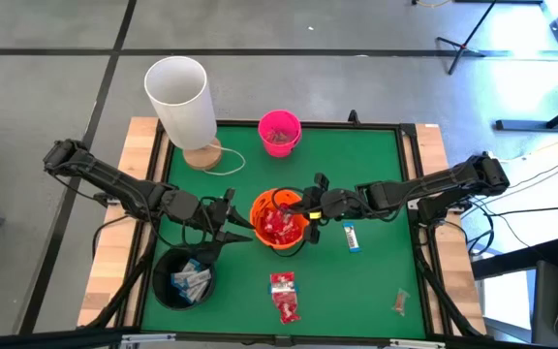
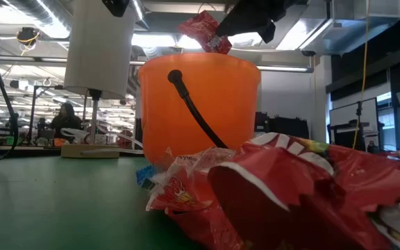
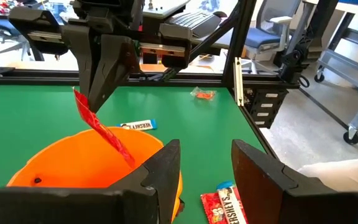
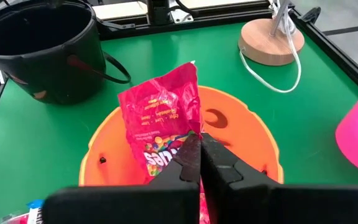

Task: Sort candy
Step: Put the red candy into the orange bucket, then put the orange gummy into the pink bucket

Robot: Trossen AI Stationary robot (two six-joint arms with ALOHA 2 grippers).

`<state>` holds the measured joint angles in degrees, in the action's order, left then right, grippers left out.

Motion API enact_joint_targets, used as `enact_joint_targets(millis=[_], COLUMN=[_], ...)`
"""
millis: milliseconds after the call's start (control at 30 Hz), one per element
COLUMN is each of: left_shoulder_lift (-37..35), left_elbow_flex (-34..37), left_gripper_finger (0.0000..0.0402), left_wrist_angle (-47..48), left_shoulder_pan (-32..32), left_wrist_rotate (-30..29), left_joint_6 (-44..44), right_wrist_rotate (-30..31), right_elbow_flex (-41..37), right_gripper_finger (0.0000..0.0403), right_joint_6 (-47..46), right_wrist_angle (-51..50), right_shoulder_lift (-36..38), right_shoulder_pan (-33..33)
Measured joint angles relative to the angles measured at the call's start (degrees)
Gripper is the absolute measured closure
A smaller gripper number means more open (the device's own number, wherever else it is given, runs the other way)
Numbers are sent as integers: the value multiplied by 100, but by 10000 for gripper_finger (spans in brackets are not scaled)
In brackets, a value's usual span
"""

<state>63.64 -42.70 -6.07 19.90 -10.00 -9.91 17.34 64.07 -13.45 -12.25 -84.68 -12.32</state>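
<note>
Red candy packet (image 4: 160, 121) is hanging over the orange bucket (image 4: 253, 140), pinched in the closed right gripper (image 4: 199, 152), so release is being prepared and only calls for opening the fingers, while the left gripper (image 3: 207, 165) is waiting half-open, holding nothing, beside the bucket.

red candy packet (image 4: 160, 121) dangling above orange bucket (image 4: 247, 134); more packets (image 1: 284, 296) lying on mat.

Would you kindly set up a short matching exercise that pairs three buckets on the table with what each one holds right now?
Column 1:
1. orange bucket
2. black bucket
3. pink bucket

Column 2:
A. white-and-blue bars
B. red packets, with the right gripper holding one over it
C. contents too dim to tell

Pairs: 1-B, 2-A, 3-C
</note>
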Motion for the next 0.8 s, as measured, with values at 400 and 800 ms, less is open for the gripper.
enact_joint_targets(millis=[400,800], left_shoulder_lift=[0,0], left_elbow_flex=[0,0], left_gripper_finger=[266,266], left_wrist_angle=[0,8], left_shoulder_pan=[0,0], left_wrist_rotate=[0,0], left_joint_6=[-31,-155], right_wrist_rotate=[-109,-981], right_elbow_flex=[0,81], right_gripper_finger=[359,264], right_joint_6=[-295,-1091], right_wrist_angle=[-11,-682], right_shoulder_lift=[0,210], right_shoulder_pan=[-2,-10])
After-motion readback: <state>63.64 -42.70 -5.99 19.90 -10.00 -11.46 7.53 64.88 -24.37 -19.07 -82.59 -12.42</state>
